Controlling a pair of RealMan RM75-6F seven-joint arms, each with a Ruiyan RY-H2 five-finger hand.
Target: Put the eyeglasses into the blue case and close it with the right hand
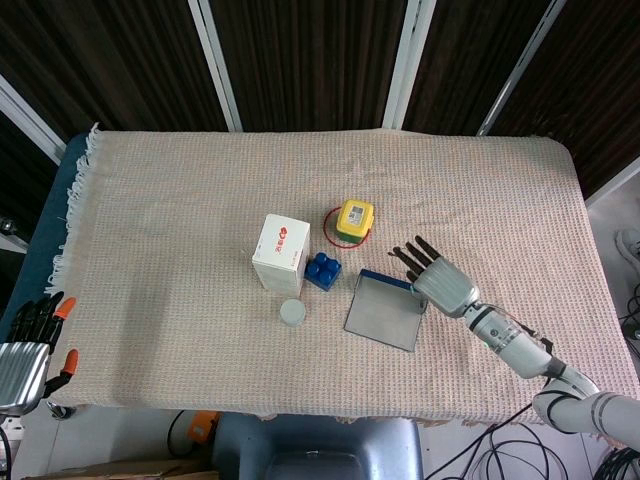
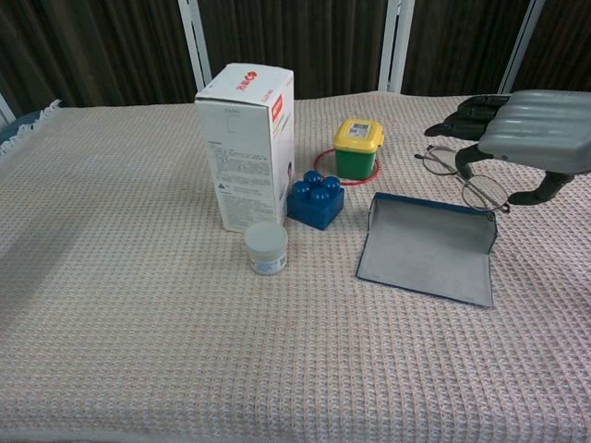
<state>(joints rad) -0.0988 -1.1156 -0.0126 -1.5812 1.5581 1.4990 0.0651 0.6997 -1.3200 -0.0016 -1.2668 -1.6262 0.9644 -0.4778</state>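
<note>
The blue case (image 2: 428, 251) lies open on the surface (image 2: 138, 323); just above its far edge the right hand (image 2: 536, 140) holds the eyeglasses (image 2: 469, 181). Carrying is underway; next they must be lowered inside. The woven cloth (image 1: 160, 200) covers the surface, with dark panelled walls (image 1: 300, 50) behind.
</note>
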